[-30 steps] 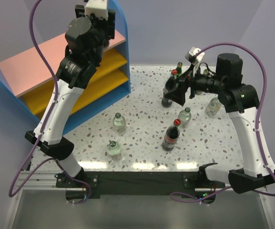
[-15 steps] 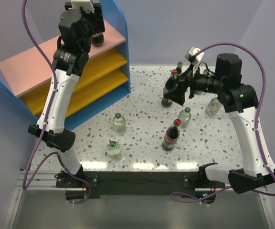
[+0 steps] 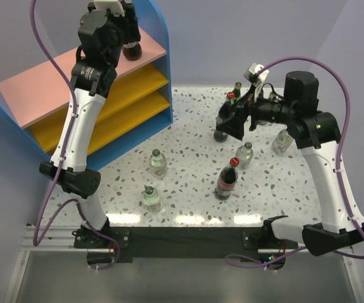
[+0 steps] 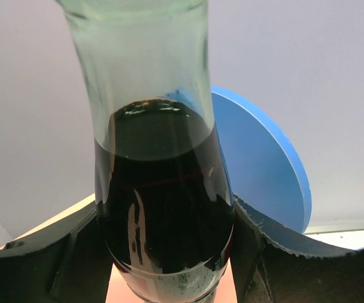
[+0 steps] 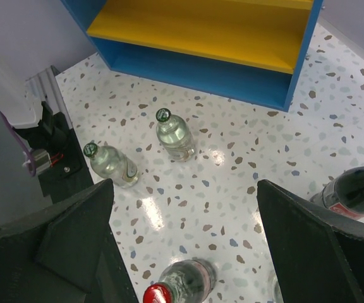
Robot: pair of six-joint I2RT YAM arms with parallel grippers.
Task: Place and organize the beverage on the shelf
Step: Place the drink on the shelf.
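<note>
On the shelf's pink top board, near its right end, a dark cola bottle stands upright, and my left gripper is shut on it. In the left wrist view the cola bottle fills the gap between both fingers, with the blue side panel behind it. My right gripper hangs open and empty above the table. Below it are a red-capped cola bottle and two clear green-capped bottles.
More beverage bottles stand on the speckled table: a cola bottle, clear ones, and a green glass one at the back. The yellow lower boards carry nothing that I can see.
The left arm has moved a little left and down over the pink top board with the cola bottle, which now stands on it. The right arm has stayed put.
</note>
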